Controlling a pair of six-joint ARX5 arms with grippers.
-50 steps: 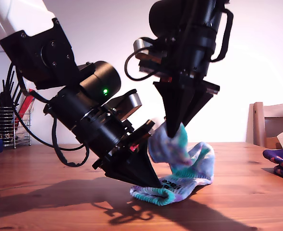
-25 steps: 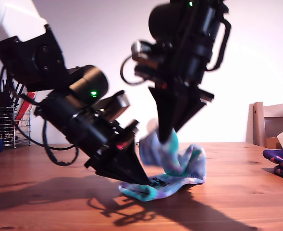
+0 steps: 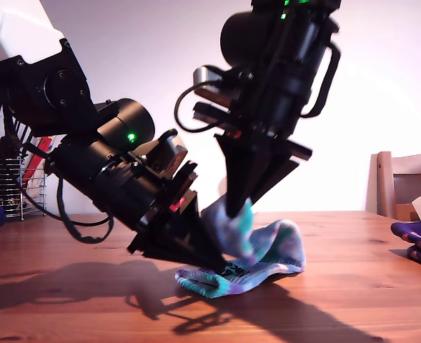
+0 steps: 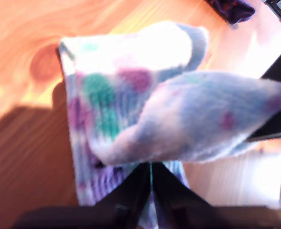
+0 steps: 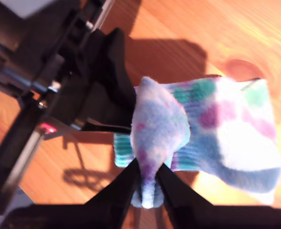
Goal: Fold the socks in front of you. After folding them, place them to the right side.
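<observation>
Exterior view, left to right: my first gripper point(image 3: 211, 266) has its jaws closed flat, pinning the cuff end of the tie-dye sock point(image 3: 267, 251) to the tabletop point(image 3: 67, 300) mid-scene. My second gripper point(image 3: 233, 212) pinches the toe end aloft. Pulling harder could tug the cuff free.

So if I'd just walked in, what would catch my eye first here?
Probably the pastel tie-dye sock mid-table, with two black arms crowding over it. My second gripper pinches one end up off the wood, while my first gripper is shut on the other end, low by the table. A dark navy sock lies at the exterior view's right edge.
</observation>
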